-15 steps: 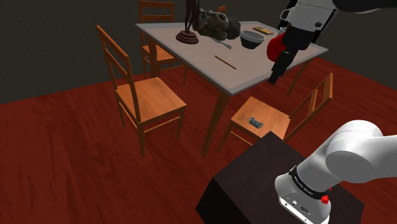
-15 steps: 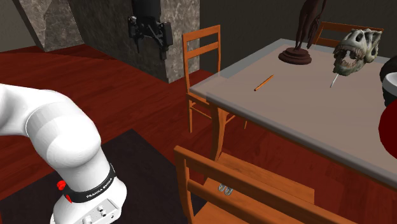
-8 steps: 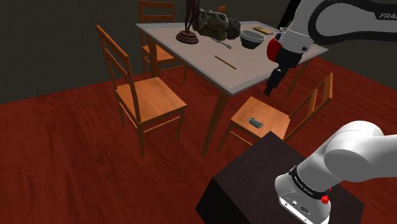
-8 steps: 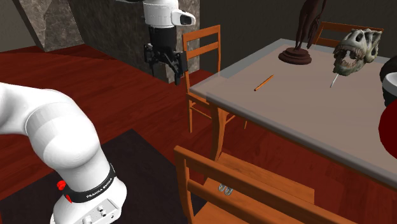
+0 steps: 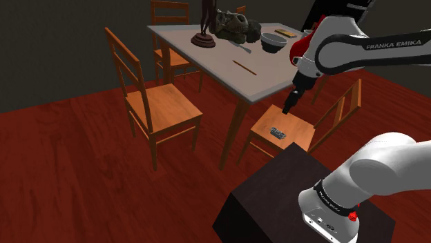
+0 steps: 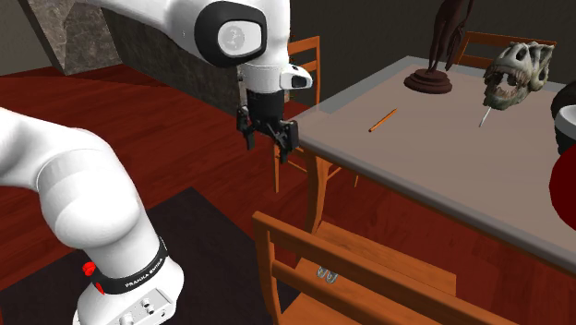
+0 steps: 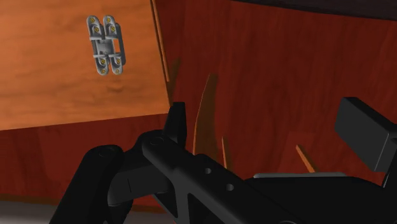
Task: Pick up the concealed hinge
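Fingers [image 5: 287, 108] spread, empty. Concealed hinge [image 5: 278, 132] lies flat on the chair seat [image 5: 262, 128], right of centre in the shoulder frame, just below-left of the fingers, not touching. Its long axis looks crosswise to the finger gap.

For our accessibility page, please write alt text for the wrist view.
A small grey metal hinge with yellowish screws lies flat on an orange wooden chair seat, ahead of the open black hand. Beyond the seat's edge is dark red floor.

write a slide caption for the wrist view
Open black two-finger gripper hovers near a small silver concealed hinge lying flat on an orange wooden chair seat
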`<state>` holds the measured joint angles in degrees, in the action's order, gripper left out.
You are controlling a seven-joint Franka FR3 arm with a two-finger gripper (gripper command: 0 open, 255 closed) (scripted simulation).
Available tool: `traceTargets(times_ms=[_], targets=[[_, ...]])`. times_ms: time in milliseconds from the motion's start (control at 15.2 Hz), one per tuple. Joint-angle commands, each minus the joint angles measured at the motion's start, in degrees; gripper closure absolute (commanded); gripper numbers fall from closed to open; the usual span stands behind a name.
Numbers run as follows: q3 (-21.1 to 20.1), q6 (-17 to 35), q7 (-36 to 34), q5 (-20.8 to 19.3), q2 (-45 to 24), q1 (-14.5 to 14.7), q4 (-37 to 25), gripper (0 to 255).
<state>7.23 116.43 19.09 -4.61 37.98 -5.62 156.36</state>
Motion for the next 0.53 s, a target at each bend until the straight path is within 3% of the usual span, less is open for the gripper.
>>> traceTargets(times_ms=[0, 462], targets=[[1.8, 4.3, 1.7, -1.2, -2.7, -1.1, 1.4, 0], [8.0, 19.9, 7.8, -3.8, -16.3, -3.8, 2.8, 0]])
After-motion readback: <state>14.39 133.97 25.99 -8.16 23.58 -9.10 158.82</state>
